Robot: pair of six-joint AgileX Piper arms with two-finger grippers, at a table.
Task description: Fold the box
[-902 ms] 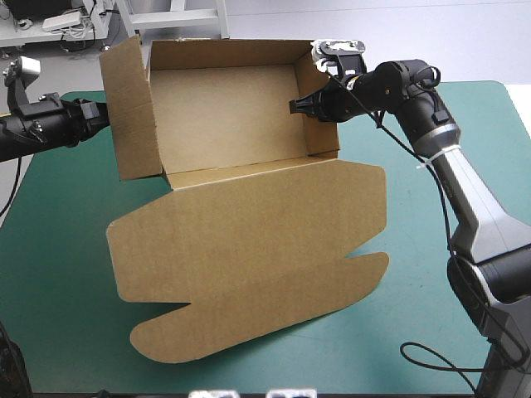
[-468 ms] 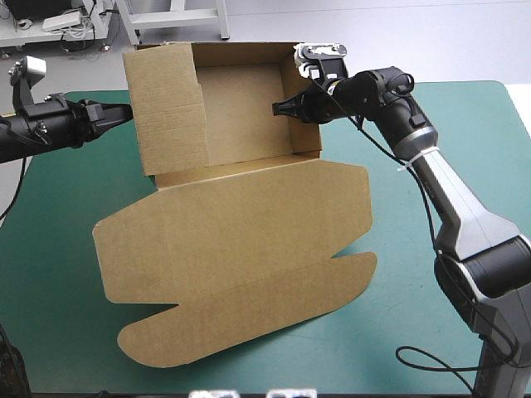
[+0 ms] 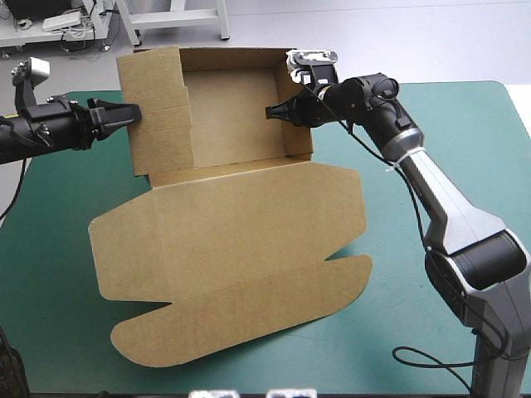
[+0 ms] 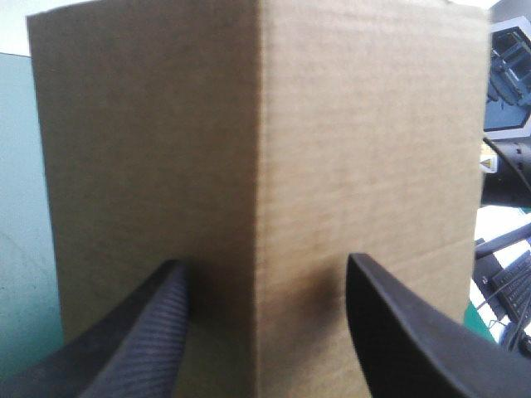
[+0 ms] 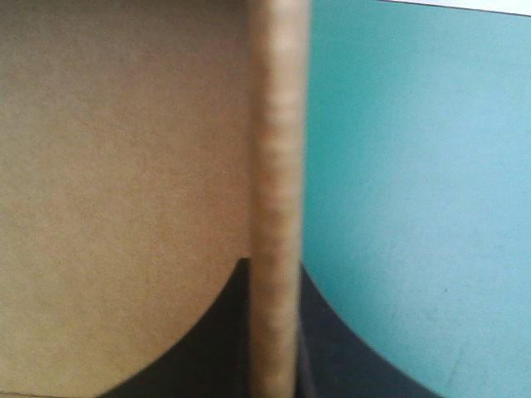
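Note:
The brown box [image 3: 224, 108] stands at the table's far side, tilted up so its open inside faces the camera, side walls raised. Its lid [image 3: 232, 249] lies flat toward the front edge. My left gripper [image 3: 131, 116] is open at the outside of the left wall, near its top. In the left wrist view the black fingers [image 4: 166, 332] of that gripper [image 4: 265, 265] stand apart, their tips against the brown wall [image 4: 257, 149]. My right gripper [image 3: 275, 111] reaches in from the right and is shut on the right wall [image 3: 300, 124]. In the right wrist view that wall's edge [image 5: 274, 124] runs between the fingers of the right gripper [image 5: 274, 269].
The teal-green cover [image 3: 465, 157] shows to the right of the box and at the front left [image 3: 41, 274]. The lid's rounded flaps [image 3: 249, 319] reach close to the front edge. My right forearm [image 3: 431, 191] stretches over the table's right side.
The box has shifted left and its left flap has swung inward. My left gripper stayed at the left wall and opened. The right gripper followed leftward, still gripping the right wall.

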